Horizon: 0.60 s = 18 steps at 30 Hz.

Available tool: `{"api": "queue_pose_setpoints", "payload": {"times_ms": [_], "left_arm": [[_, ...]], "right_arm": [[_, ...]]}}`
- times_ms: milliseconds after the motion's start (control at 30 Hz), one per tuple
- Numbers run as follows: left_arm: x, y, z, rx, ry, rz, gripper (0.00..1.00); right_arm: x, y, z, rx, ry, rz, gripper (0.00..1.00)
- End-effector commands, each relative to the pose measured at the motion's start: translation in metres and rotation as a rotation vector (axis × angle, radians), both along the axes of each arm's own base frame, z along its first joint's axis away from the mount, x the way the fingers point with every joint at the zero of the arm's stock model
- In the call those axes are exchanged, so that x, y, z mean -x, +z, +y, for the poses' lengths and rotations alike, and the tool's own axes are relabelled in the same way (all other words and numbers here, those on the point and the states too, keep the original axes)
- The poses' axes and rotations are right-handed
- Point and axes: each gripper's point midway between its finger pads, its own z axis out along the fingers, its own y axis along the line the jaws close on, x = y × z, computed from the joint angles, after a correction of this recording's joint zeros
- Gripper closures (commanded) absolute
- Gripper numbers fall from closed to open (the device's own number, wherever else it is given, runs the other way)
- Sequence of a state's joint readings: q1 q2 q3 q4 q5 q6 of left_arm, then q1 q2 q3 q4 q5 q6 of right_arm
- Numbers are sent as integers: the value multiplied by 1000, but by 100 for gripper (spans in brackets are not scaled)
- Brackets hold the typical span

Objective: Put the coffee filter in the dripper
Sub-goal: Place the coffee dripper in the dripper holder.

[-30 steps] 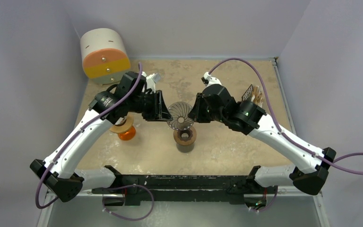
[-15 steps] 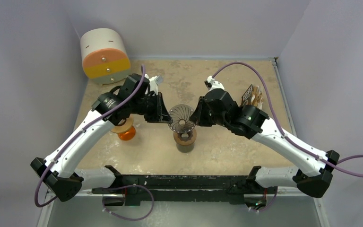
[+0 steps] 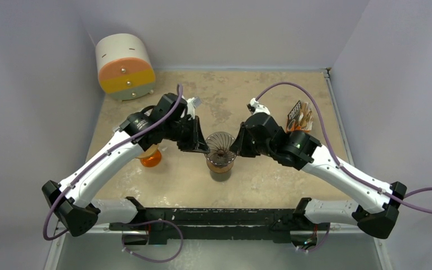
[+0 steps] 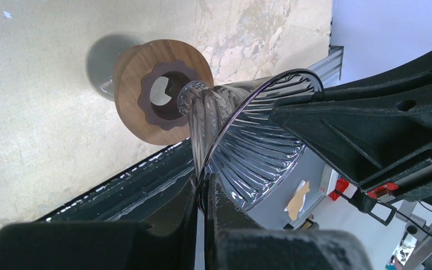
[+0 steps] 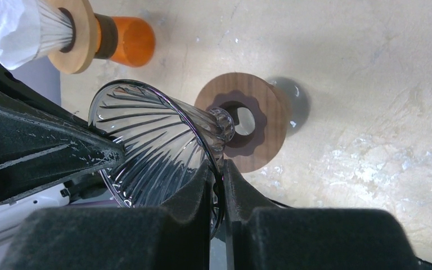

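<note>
Both grippers hold the clear ribbed glass dripper point(image 3: 220, 146) by its rim, tilted, with its narrow neck just over a wooden ring point(image 3: 220, 164) on a grey cup. My left gripper point(image 4: 204, 183) is shut on the dripper's point(image 4: 253, 135) rim from the left. On the opposite edge of the dripper point(image 5: 152, 146), my right gripper point(image 5: 218, 166) is shut too. The white paper coffee filter point(image 5: 11, 28) sits in a second wood-collared cone on an orange cup point(image 5: 132, 42), left of the dripper. In the top view my left arm mostly hides it.
A white, orange and yellow drum point(image 3: 125, 66) stands at the back left. A coffee packet point(image 3: 299, 117) lies behind my right arm. Grey walls close in the tabletop on three sides, and the black mounting rail point(image 3: 219, 216) runs along the near edge.
The left gripper has shut on the dripper's rim. Both arms have brought the dripper down and nearer, its neck now at the wooden ring, its mouth still turned toward the camera.
</note>
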State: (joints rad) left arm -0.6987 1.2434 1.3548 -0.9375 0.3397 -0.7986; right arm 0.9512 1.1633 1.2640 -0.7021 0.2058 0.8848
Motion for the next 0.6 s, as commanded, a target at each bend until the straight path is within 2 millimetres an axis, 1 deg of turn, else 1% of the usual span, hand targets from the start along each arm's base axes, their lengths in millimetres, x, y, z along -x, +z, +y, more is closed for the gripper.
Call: {"api": "queue_pose_setpoints", "payload": {"times_ms": [0, 267, 367, 467, 567], "left_arm": [[3, -12, -7, -7, -25, 19, 100], [2, -31, -6, -48, -24, 47, 100], [0, -35, -5, -61, -20, 48, 100], [-1, -36, -3, -75, -18, 40, 100], [-2, -36, -2, -81, -19, 36, 100]], "right_arm": [[7, -2, -6, -19, -25, 20, 100], [8, -17, -7, -10, -46, 52, 100], [10, -21, -6, -10, -47, 69, 100], [17, -27, -3, -11, -31, 113, 100], [17, -29, -1, -11, -26, 117, 100]]}}
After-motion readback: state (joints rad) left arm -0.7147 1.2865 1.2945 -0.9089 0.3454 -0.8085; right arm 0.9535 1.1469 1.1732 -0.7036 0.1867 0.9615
